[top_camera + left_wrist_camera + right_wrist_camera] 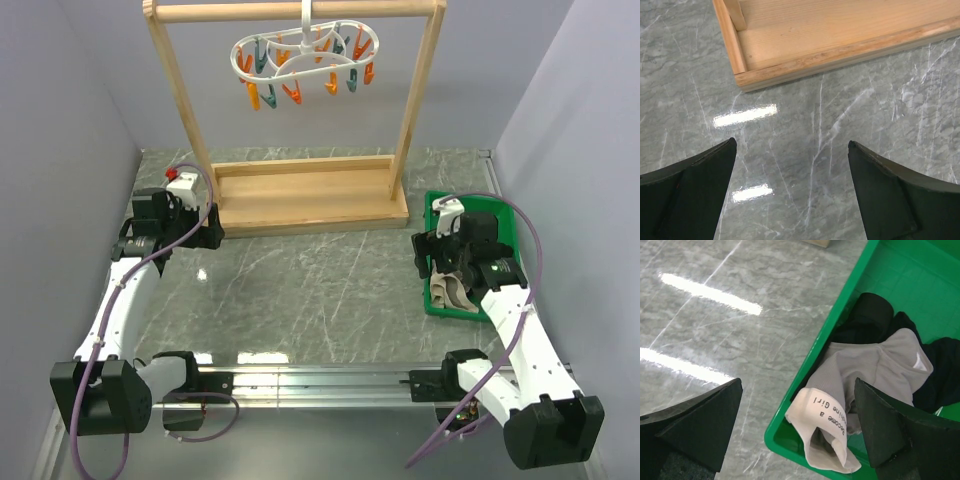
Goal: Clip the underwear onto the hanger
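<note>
Right gripper (797, 385) fingers fill the bottom of the right wrist view, jaws wide apart, nothing between them. The gap straddles the near rim of the green tray (910, 270): one finger hangs outside over the table (300, 290), the other over the tray contents. The underwear (875, 365) is in the tray, bunched in its near corner, below the jaws and offset toward the finger on the tray side. Its long axis runs diagonally, from the folded beige waistband (822, 415) at the tray's near wall up to the grey body deeper in. It looks soft and crumpled, taupe-grey, with printed lettering on the band, and it lies partly on a black cloth (867, 315). The right arm is much the nearer one. Judgement: it needs to shift inward over the tray and descend so both fingers bracket a fold, without catching the black cloth. Left gripper (791, 142) also has its jaws apart and empty, above bare table by the corner of the wooden rack (310, 195) base, well apart from the tray. The hanger (305, 50) hangs from the rack's top bar, pins dangling, none holding fabric.
</note>
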You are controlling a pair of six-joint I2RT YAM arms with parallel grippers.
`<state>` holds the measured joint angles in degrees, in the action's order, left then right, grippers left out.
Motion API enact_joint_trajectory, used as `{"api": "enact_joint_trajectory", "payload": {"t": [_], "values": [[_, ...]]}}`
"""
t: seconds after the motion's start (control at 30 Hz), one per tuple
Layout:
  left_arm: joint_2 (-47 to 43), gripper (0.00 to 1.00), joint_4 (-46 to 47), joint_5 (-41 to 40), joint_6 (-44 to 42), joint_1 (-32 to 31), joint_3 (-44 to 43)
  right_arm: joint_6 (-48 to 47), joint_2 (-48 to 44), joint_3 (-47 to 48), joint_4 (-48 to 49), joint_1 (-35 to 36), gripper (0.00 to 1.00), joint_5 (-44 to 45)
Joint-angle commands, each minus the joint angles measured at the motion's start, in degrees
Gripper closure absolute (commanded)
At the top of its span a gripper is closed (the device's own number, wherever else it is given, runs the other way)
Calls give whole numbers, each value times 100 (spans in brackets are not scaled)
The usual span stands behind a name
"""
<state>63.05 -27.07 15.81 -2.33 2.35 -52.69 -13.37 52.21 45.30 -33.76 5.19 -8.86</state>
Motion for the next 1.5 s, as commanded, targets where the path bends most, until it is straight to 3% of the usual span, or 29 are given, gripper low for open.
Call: {"api": "enact_joint_trajectory", "payload": {"t": [0.0,0.27,0.47,0.63,1.0,1.1,1.13,1.23,1.33,1.47], "values": [[-56,1,255,80,-4,-33,30,-166,88,418,-253,-36,0,-335],[32,1,45,570,-136,-42,-198,-1052,176,875,-1464,-44,0,-652],[94,1,-18,914,-172,-42,-303,-1773,53,762,-2002,-79,0,-213],[138,1,-228,1274,-338,-42,-426,-2082,88,376,-1880,-307,0,428],[41,1,-378,1556,-505,-33,-383,-2100,703,-258,-949,-422,2,613],[-12,1,-431,1653,-584,-42,-339,-2109,791,-302,-685,-422,17,798],[-20,1,-466,1714,-619,-33,-339,-2126,817,-320,-624,-422,29,842],[-12,1,-554,1899,-725,-33,-356,-2153,887,-163,-623,-457,46,869],[-29,1,-545,2004,-752,-42,-365,-2100,818,136,-790,-475,100,816],[-82,1,-571,2197,-769,-33,-444,-2118,703,593,-1105,-475,100,544]]}}
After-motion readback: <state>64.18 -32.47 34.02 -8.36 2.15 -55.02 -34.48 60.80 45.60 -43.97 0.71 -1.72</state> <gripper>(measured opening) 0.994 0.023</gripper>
